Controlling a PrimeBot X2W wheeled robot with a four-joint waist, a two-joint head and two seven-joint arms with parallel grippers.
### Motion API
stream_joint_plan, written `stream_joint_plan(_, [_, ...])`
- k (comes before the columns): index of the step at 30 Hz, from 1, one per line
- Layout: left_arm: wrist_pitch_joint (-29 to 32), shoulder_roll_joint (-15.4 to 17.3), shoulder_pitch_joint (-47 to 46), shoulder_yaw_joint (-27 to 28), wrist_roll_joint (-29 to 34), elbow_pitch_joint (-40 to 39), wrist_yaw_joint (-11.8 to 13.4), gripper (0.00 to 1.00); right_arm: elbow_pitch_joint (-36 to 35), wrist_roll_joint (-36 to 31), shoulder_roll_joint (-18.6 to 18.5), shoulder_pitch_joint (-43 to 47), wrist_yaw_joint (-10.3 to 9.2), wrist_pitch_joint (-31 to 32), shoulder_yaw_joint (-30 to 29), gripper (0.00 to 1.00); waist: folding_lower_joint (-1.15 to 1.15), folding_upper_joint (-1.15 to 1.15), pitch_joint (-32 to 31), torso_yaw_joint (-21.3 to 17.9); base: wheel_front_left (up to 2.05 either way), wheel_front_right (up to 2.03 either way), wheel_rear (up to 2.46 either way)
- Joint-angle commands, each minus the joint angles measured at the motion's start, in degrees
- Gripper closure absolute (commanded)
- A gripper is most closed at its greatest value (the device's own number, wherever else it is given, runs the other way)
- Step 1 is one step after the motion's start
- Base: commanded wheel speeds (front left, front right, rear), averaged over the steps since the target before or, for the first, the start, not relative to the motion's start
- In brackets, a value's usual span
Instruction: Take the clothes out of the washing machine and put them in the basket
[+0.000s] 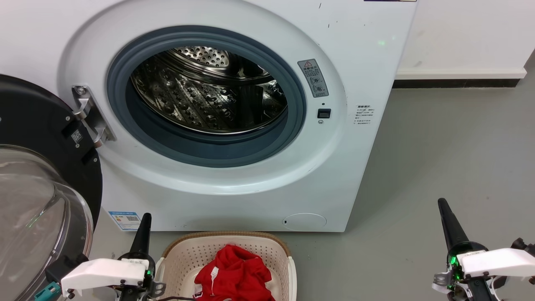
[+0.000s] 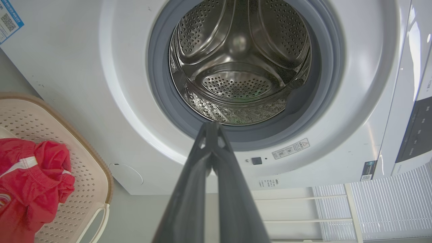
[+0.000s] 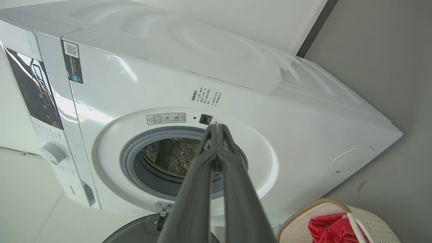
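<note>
The white washing machine (image 1: 234,184) stands in front of me with its steel drum (image 1: 209,92) bare of any garment. Red clothes (image 1: 234,276) with white trim lie bunched in the cream basket (image 1: 184,255) on the floor below the porthole. The left wrist view shows the same red clothes (image 2: 30,175) in the basket (image 2: 84,189), and the right wrist view shows them (image 3: 332,231) too. My left gripper (image 1: 144,221) hangs shut beside the basket's left rim, holding nothing. Over the floor to the right, my right gripper (image 1: 444,209) is shut and empty as well.
The black-rimmed glass door (image 1: 37,200) stands swung open at the left, close to my left arm. Grey floor (image 1: 451,146) stretches to the right of the machine, up to a white wall with a dark skirting (image 1: 457,81).
</note>
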Motion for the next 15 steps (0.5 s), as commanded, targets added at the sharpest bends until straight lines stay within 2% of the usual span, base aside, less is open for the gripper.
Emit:
stream_joint_plan(1, [0.33,0.02,-1.4,0.19,-1.37,-0.11,-0.3,1.0,0.05,1.43,-0.21,-1.32,0.01,0.4,-0.26,1.0,0.0,0.0,-0.01,0.02,0.0,0.0,0.0])
stream_joint_plan(4, [0.76,0.02,-1.49,0.28,-2.92,0.01,-0.53,1.0,0.25,2.95,-0.19,-1.53,0.01,0.81,-0.45,1.0,0.0,0.0,-0.02,0.05,0.0,0.0,0.0])
stream_joint_plan(5, [1.64,0.01,-2.04,0.52,-6.45,0.33,-0.89,1.0,0.63,6.38,-0.09,-2.09,0.01,1.75,-0.87,1.0,0.0,0.0,-0.05,0.13,0.0,0.0,0.0])
stream_joint_plan(15, [2.74,0.01,-2.51,0.86,-11.13,0.77,-1.41,1.0,1.22,10.86,0.04,-2.66,0.01,2.95,-1.48,1.0,0.0,0.0,-0.1,0.24,0.0,0.0,0.0])
